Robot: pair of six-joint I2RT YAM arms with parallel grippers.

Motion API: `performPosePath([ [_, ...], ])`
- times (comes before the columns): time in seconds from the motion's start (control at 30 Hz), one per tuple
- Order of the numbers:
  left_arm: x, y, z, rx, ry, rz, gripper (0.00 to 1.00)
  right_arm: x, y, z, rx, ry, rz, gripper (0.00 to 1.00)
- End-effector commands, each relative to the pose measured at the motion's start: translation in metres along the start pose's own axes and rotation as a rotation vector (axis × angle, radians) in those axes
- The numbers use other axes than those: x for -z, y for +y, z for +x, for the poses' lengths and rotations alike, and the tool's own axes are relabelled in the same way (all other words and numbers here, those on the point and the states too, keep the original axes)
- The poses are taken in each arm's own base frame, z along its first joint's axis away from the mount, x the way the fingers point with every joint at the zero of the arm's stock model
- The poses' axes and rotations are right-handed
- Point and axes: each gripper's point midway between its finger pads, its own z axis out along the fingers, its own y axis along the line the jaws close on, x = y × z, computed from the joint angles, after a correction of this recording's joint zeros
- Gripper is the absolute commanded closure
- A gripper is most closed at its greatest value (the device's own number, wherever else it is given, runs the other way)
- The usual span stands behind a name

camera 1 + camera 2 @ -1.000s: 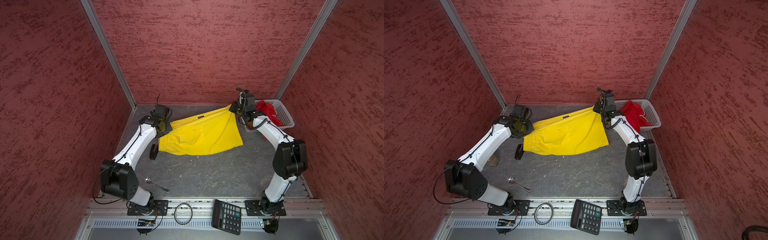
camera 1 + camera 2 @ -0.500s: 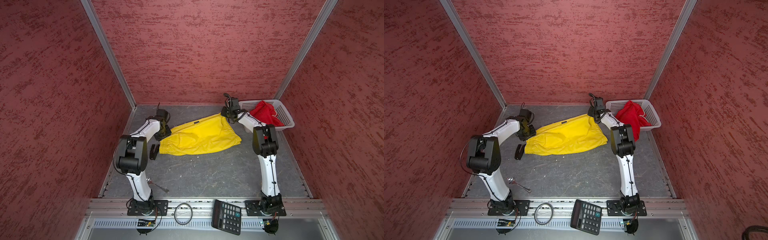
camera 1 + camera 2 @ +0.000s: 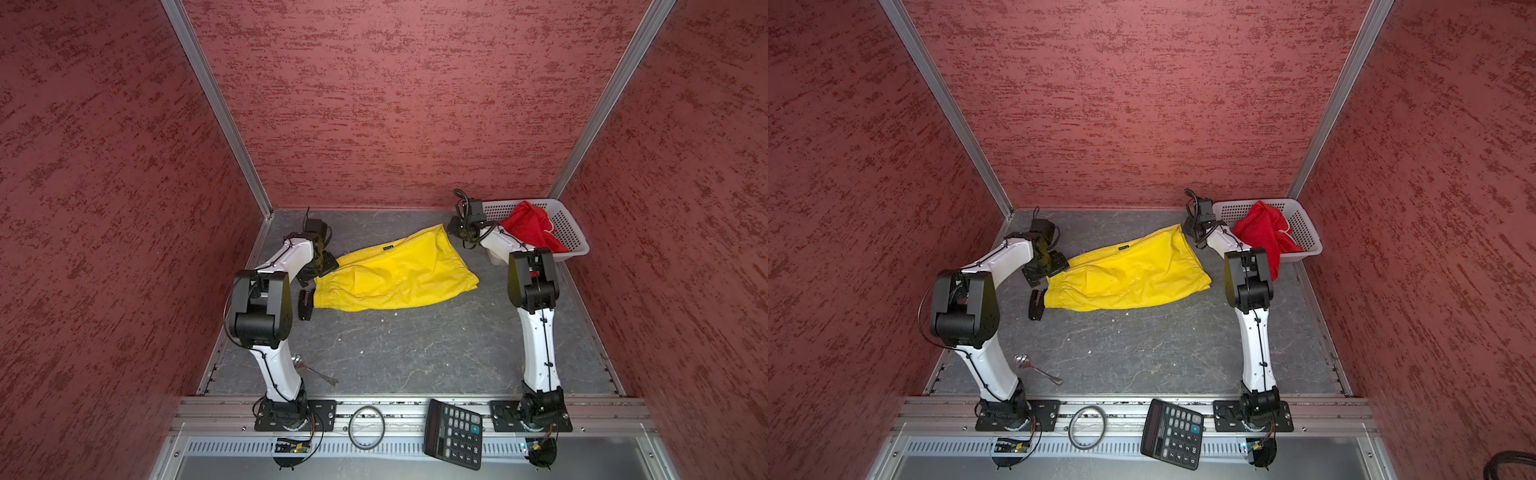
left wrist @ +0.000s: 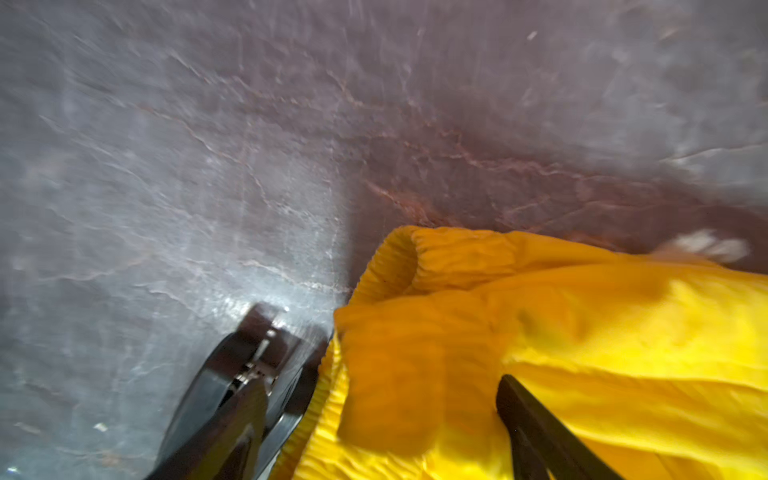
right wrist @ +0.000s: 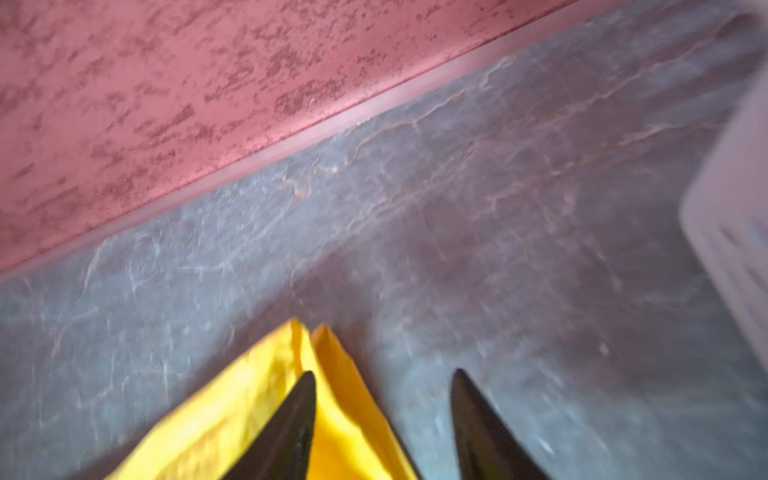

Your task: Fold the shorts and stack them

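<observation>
Folding is judged barely begun: yellow shorts (image 3: 395, 274) lie rumpled on the surface (image 3: 415, 345), ungripped, with left claw (image 3: 322, 266) spread at the waistband (image 4: 386, 257) and right claw (image 5: 383, 374) spread at a leg corner (image 5: 328, 353); red shorts (image 3: 528, 226) are heaped in the basket (image 3: 575, 237), unstacked.

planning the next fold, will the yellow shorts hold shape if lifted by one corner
Probably floppy: the yellow shorts lie creased and slumped. Likely light, since the fabric looks thin. The ribbed waistband may give a firmer grip.
</observation>
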Motion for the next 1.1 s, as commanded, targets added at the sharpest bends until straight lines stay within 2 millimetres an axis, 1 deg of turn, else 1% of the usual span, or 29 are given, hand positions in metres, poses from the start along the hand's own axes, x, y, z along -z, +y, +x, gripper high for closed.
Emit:
performPosePath([
  [0.0,0.030,-0.010,-0.007,-0.008,-0.062,0.040,0.11,0.033,0.029,-0.016,0.029,-0.036,-0.110,0.54],
  [0.13,0.040,-0.020,-0.004,-0.029,-0.082,0.050,0.10,0.026,0.029,0.013,0.035,0.037,-0.146,0.54],
  [0.27,0.042,-0.026,-0.003,-0.037,-0.094,0.047,0.10,0.013,0.037,0.029,0.037,0.091,-0.201,0.54],
  [0.33,0.036,-0.030,0.001,-0.044,-0.079,0.054,0.11,0.004,0.038,0.034,0.045,0.112,-0.198,0.54],
  [0.43,0.019,-0.032,0.009,-0.046,-0.043,0.039,0.22,-0.008,0.041,0.037,0.049,0.130,-0.206,0.55],
  [0.53,0.004,-0.034,0.013,-0.045,-0.016,0.028,0.26,-0.017,0.043,0.041,0.052,0.148,-0.213,0.62],
  [0.6,-0.007,-0.034,0.015,-0.048,-0.003,0.018,0.27,-0.022,0.041,0.043,0.053,0.155,-0.210,0.71],
  [0.63,-0.011,-0.034,0.015,-0.049,0.004,0.013,0.27,-0.024,0.040,0.044,0.054,0.157,-0.204,0.77],
  [0.67,-0.016,-0.034,0.015,-0.049,0.010,0.008,0.26,-0.025,0.039,0.044,0.057,0.156,-0.195,0.87],
  [0.7,-0.021,-0.033,0.016,-0.046,0.020,-0.001,0.26,-0.025,0.036,0.043,0.056,0.151,-0.178,0.93],
  [0.77,-0.029,-0.030,0.017,-0.044,0.035,-0.014,0.27,-0.024,0.028,0.036,0.056,0.130,-0.139,0.99],
  [0.83,-0.036,-0.028,0.018,-0.043,0.046,-0.024,0.27,-0.021,0.018,0.025,0.048,0.096,-0.086,1.00],
  [0.97,-0.040,-0.022,0.020,-0.045,0.052,-0.038,0.27,-0.010,-0.008,-0.008,0.049,0.004,0.055,1.00],
  [1.03,-0.043,-0.018,0.020,-0.043,0.056,-0.044,0.27,-0.006,-0.013,-0.022,0.080,-0.035,0.110,0.99],
  [1.07,-0.045,-0.017,0.020,-0.042,0.061,-0.044,0.27,-0.006,-0.014,-0.026,0.090,-0.045,0.122,0.98],
])
